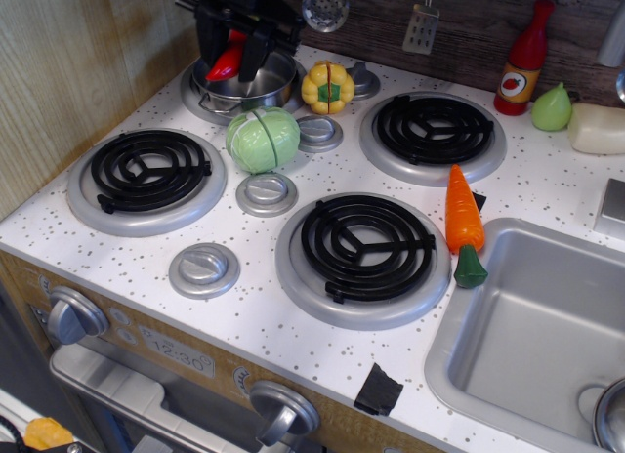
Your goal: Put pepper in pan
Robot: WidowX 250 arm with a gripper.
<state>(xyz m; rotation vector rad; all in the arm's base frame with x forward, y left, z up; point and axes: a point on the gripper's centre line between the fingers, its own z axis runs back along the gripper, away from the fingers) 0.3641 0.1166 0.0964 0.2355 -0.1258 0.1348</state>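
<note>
The pan (256, 86) is a shiny steel pot on the back left burner. My black gripper (232, 55) hangs right over its left half, fingers pointing down. It is shut on the red pepper (227, 61), which sticks out between the fingers, its lower tip at or just above the pan's rim. I cannot tell whether the pepper touches the pan. The pepper's green stem is hidden.
A green cabbage (262, 139) sits just in front of the pan, a yellow bell pepper (327, 87) to its right. An orange carrot (464, 219) lies by the steel sink (532, 331). A red bottle (523, 61) and hanging utensils (422, 21) line the back wall.
</note>
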